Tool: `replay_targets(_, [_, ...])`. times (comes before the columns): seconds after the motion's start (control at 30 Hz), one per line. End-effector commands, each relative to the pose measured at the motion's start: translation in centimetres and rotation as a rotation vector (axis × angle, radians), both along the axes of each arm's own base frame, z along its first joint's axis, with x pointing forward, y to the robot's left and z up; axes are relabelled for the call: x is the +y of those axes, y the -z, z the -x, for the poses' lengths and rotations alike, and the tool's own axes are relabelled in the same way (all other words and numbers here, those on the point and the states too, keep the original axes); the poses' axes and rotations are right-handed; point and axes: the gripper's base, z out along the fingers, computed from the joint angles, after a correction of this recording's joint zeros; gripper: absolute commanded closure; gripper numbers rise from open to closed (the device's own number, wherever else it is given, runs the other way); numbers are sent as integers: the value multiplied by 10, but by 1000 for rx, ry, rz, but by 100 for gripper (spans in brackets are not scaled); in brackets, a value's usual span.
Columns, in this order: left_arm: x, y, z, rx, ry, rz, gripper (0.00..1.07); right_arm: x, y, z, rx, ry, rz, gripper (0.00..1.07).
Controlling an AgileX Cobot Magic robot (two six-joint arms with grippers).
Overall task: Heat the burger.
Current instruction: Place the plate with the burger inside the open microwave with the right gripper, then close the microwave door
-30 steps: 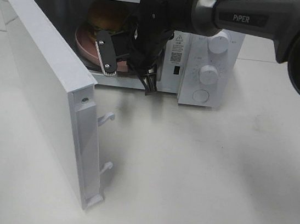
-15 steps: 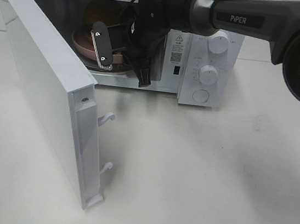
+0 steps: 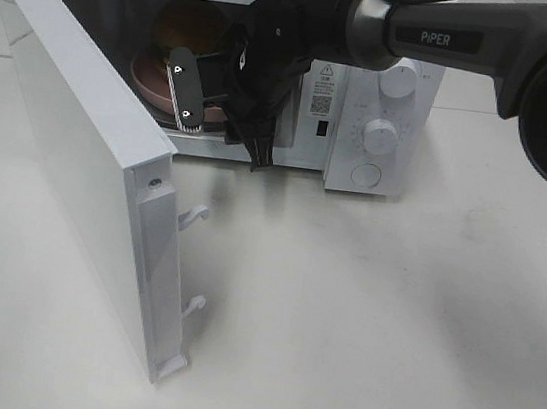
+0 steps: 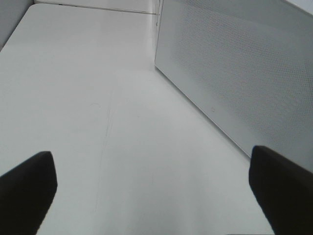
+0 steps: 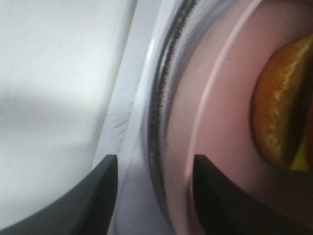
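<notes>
Exterior high: burger (image 3: 188, 27) on pink plate (image 3: 154, 78) inside microwave (image 3: 383, 138); R end effector (image 3: 223, 142) at its doorway, part-open, empty; L end effector (image 4: 156, 191) wide, empty.

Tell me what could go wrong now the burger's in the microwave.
The right pincer is open at the rim of the pink plate; backing out crookedly could snag and drag it, tipping the burger. Its arm lies in the path of the door; swinging that shut now would probably hit it.

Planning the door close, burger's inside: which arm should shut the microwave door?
Left. Its open end effector sits free beside the open white microwave door; the right end effector is at the cavity mouth, by the round pink plate.
</notes>
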Motion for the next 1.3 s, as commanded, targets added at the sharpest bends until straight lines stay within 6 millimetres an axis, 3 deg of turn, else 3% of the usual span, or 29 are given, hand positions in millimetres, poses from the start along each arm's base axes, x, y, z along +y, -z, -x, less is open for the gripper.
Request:
replay_targets(0.03, [-1, 1, 0, 4, 3, 3, 7, -3, -7, 5, 16, 14, -11, 53])
replay_targets(0.4, [-1, 1, 0, 4, 3, 3, 7, -14, -19, 25, 15, 17, -54, 35])
replay_targets(1.3, [-1, 1, 0, 4, 3, 3, 7, -52, -46, 79, -17, 39, -117, 33])
